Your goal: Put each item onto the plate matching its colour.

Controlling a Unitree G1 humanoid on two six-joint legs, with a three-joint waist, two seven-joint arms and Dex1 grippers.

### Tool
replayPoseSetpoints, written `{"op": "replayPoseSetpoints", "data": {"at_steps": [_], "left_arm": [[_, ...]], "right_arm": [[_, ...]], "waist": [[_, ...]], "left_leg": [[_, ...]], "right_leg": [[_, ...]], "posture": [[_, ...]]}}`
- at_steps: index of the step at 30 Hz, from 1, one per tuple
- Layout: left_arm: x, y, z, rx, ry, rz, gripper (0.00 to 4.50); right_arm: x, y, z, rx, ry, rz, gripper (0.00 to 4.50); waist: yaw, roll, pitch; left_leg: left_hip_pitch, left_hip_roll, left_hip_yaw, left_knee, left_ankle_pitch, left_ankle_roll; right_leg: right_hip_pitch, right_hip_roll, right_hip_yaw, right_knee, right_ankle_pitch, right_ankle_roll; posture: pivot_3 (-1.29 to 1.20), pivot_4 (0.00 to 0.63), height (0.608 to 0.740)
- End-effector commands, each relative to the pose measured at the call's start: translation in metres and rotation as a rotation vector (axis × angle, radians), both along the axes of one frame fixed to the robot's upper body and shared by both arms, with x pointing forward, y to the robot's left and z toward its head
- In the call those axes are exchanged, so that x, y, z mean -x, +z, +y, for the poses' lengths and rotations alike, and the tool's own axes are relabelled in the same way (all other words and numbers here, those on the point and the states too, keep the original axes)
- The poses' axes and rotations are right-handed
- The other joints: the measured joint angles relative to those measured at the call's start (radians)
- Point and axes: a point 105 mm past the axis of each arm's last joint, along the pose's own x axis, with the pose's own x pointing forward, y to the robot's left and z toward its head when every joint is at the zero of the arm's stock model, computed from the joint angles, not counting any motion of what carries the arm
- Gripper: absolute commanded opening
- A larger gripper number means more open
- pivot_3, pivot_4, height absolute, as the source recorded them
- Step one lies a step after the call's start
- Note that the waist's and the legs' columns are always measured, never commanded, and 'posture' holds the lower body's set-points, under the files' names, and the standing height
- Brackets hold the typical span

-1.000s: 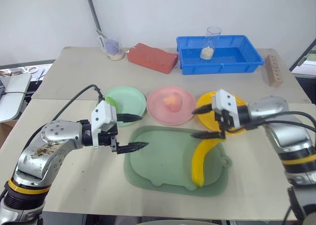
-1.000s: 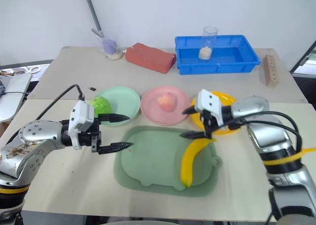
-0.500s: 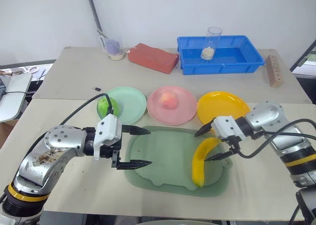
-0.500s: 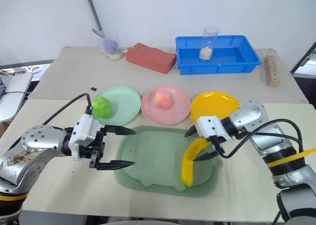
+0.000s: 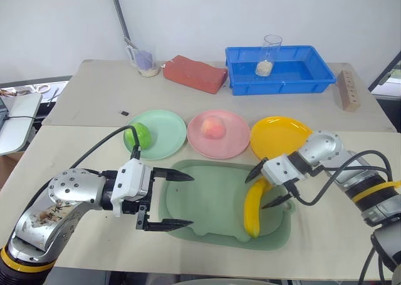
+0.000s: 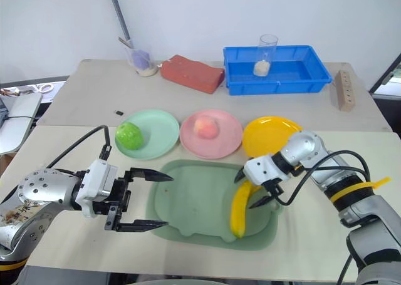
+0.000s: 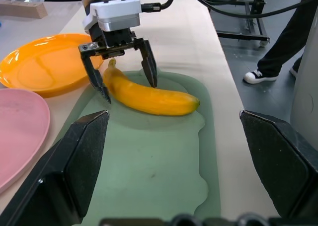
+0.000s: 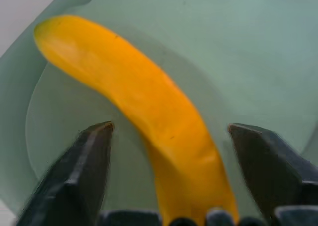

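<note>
Two grippers up | left gripper (image 5: 183, 200): jaws wide, holding nothing, over the tray's (image 5: 207, 203) left edge | apple (image 5: 138, 134) on green plate (image 5: 164, 133), peach (image 5: 214, 127) on pink plate (image 5: 233, 142) | banana (image 5: 252, 205) lying on the tray, long axis front-to-back, far tip toward yellow plate (image 5: 282, 136) | right gripper (image 5: 268, 186): jaws open, straddling its far end, no contact visible

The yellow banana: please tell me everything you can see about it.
The long curved yellow toy banana looks like smooth, glossy plastic, with a few small dark specks. It lies flat on the dull-green oval tray, near the tray's right end, not on any plate. The right gripper straddles its upper end with fingers open on either side; no finger clearly presses it.
</note>
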Motion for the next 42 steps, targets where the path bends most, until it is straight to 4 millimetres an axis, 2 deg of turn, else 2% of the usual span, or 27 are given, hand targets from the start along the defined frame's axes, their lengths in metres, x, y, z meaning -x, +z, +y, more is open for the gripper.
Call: {"op": "replayPoseSetpoints", "data": {"at_steps": [1,5,9,14,18,20,23,28,33,35,39,41,42], "left_arm": [[-0.001,0.000,0.005,-0.011,-0.001,-0.041,4.50],[-0.002,-0.003,0.008,-0.013,-0.004,-0.045,4.50],[-0.001,-0.002,0.008,-0.008,-0.009,-0.047,4.50],[-0.015,0.012,0.006,0.042,0.053,-0.069,4.50],[-0.046,0.034,-0.004,0.122,0.170,-0.125,4.50],[-0.060,0.041,-0.012,0.156,0.219,-0.147,4.50],[-0.070,0.046,-0.020,0.186,0.247,-0.150,4.50],[-0.071,0.048,-0.034,0.208,0.225,-0.112,4.50],[-0.067,0.050,-0.041,0.221,0.209,-0.102,4.50],[-0.065,0.049,-0.041,0.221,0.207,-0.097,4.50],[-0.064,0.046,-0.037,0.210,0.225,-0.086,4.50],[-0.065,0.045,-0.035,0.211,0.242,-0.085,4.50],[-0.067,0.045,-0.032,0.221,0.270,-0.079,4.50]], "right_arm": [[0.005,0.008,-0.002,0.003,0.063,0.004,2.71],[0.010,0.011,-0.002,-0.016,0.073,0.015,1.35],[0.012,0.022,-0.002,-0.048,0.054,0.011,1.33],[0.009,0.051,-0.006,-0.151,-0.126,0.036,1.33],[-0.016,0.088,-0.011,-0.338,-0.436,0.032,1.33],[-0.031,0.096,-0.021,-0.380,-0.585,0.012,1.33],[-0.050,0.094,-0.040,-0.377,-0.740,-0.053,1.33],[-0.081,0.077,-0.077,-0.321,-0.998,-0.116,1.33],[-0.098,0.065,-0.091,-0.292,-1.136,-0.127,1.33],[-0.100,0.061,-0.095,-0.272,-1.155,-0.127,2.39],[-0.100,0.056,-0.101,-0.238,-1.160,-0.125,3.78],[-0.100,0.058,-0.102,-0.246,-1.164,-0.124,4.45],[-0.099,0.063,-0.104,-0.269,-1.171,-0.122,4.45]], "waist": [[0.001,0.000,0.000],[0.001,0.000,0.000],[0.001,0.000,0.000],[0.002,0.000,0.000],[0.006,-0.001,0.000],[0.005,0.000,0.000],[0.004,-0.001,0.000],[0.000,-0.001,0.001],[0.000,0.000,0.001],[0.001,0.000,0.001],[0.004,0.000,0.001],[0.003,0.000,0.001],[0.003,0.000,0.001]], "left_leg": [[0.000,0.000,0.000,0.000,0.000,0.000],[0.000,0.000,0.000,0.000,0.000,0.000],[0.000,0.000,0.001,0.000,0.000,0.000],[0.000,0.001,0.001,0.000,0.000,0.000],[0.000,0.001,0.001,0.001,0.000,0.000],[-0.001,0.001,0.001,0.002,0.000,0.000],[-0.001,0.000,0.001,0.002,0.000,0.000],[-0.002,0.000,0.001,0.002,0.000,0.001],[-0.002,0.000,0.001,0.002,0.000,0.001],[-0.003,0.000,0.001,0.002,0.000,0.001],[-0.003,0.000,0.001,0.003,0.000,0.000],[-0.003,0.000,0.001,0.003,0.000,0.000],[-0.003,0.000,0.001,0.003,0.000,0.000]], "right_leg": [[0.000,0.000,0.000,0.000,0.000,0.000],[0.000,0.000,0.000,0.000,0.000,-0.001],[0.000,-0.001,0.000,0.000,0.000,-0.001],[0.001,-0.001,0.000,0.000,0.000,-0.001],[0.000,-0.001,-0.002,0.001,0.000,-0.001],[0.001,-0.001,-0.002,0.001,0.000,0.000],[0.001,-0.001,-0.002,0.001,0.000,0.000],[-0.001,0.000,-0.001,0.001,0.000,0.001],[-0.001,0.000,-0.001,0.001,0.000,0.001],[-0.001,0.000,-0.001,0.001,0.000,0.002],[0.000,0.000,-0.001,0.001,0.001,0.003],[0.000,0.000,-0.001,0.001,0.001,0.003],[0.000,0.000,-0.001,0.001,0.001,0.003]], "posture": [[0.00,0.150,0.740],[0.00,0.150,0.740],[0.00,0.150,0.740],[0.00,0.150,0.740],[0.00,0.150,0.740],[0.00,0.150,0.740],[0.00,0.150,0.740],[0.00,0.150,0.740],[0.00,0.150,0.740],[0.00,0.150,0.740],[0.00,0.150,0.740],[0.00,0.150,0.740],[0.00,0.150,0.740]]}}
